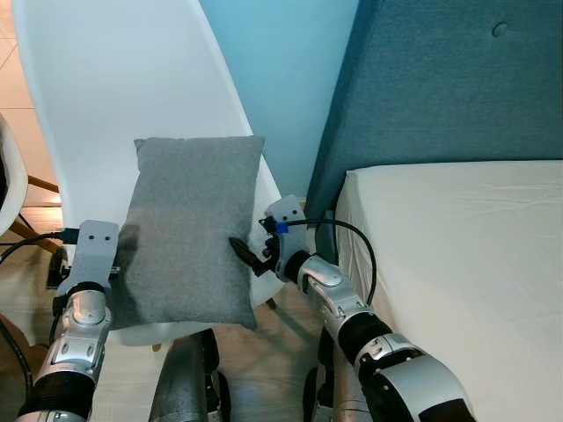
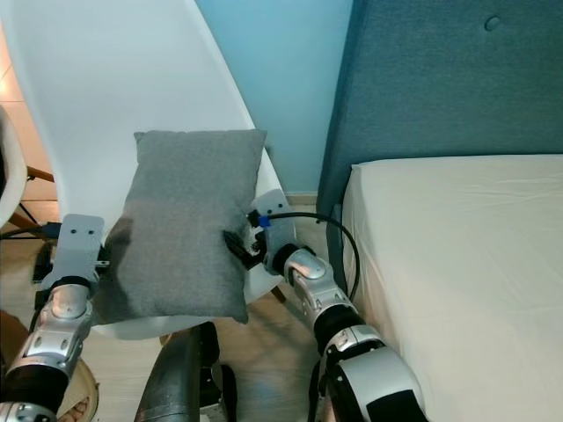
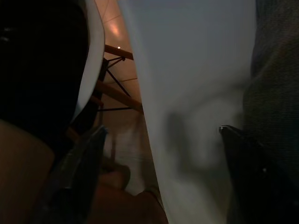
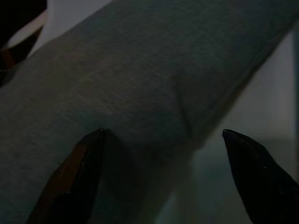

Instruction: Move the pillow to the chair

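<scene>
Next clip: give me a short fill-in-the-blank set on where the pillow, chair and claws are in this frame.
1. The grey pillow rests against the back of the white ____.
2. The right claw is at the pillow's edge on the side nearer the ____, its fingers spread apart.
3. The left claw, by the pillow's other edge, has its fingers ____.
4. The headboard behind the mattress is coloured ____.

Missing words: chair; bed; open; teal

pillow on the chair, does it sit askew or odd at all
Yes. The grey pillow leans tilted against the white chair back, its lower edge overhanging the seat front. Both grippers, left and right, flank it, open.
</scene>
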`<state>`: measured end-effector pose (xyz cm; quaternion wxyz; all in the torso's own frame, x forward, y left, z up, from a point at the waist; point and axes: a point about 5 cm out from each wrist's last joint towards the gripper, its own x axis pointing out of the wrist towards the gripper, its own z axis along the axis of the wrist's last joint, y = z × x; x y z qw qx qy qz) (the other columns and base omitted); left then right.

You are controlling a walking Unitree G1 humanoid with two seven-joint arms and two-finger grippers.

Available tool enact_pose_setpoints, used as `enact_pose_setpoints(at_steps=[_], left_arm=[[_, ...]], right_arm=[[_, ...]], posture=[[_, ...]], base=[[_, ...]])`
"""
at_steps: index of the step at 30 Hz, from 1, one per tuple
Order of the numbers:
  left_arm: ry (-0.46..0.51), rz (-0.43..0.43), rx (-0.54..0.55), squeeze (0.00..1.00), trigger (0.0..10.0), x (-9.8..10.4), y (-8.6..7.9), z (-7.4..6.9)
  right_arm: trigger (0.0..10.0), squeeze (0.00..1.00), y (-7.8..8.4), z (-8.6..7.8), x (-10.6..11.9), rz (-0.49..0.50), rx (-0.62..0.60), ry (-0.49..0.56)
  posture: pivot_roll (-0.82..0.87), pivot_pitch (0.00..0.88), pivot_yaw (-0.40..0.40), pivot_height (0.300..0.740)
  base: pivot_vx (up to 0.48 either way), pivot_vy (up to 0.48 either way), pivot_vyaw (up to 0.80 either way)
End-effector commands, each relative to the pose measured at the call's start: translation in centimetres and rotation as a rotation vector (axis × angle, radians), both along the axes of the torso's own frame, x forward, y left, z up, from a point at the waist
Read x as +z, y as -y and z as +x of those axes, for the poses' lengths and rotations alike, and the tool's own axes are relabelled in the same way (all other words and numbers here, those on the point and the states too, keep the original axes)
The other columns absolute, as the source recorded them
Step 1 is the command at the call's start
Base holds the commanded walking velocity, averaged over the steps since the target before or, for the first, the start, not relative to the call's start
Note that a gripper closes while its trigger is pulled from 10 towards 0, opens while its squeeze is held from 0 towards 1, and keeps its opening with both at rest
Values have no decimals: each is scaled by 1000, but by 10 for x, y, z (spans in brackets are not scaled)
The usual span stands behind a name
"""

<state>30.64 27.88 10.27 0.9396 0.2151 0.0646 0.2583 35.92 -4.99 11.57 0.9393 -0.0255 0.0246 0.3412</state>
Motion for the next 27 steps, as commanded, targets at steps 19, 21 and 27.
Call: enact_pose_setpoints(at_steps=[19,21,27], left_arm=[[406,-309,-345,0,10000,58,29,-13],[384,-310,-355,0,10000,54,35,-14],[240,-351,-459,0,10000,21,69,-19]], right_arm=[[10000,0,58,0,14,89,-161,147],[10000,0,59,-4,11,83,-180,161],[10000,0,65,-14,-6,62,-302,156]], posture=[[94,196,-47,591],[94,185,-49,591],[79,136,-46,591]], base=[[0,0,0],[0,0,0],[0,0,0]])
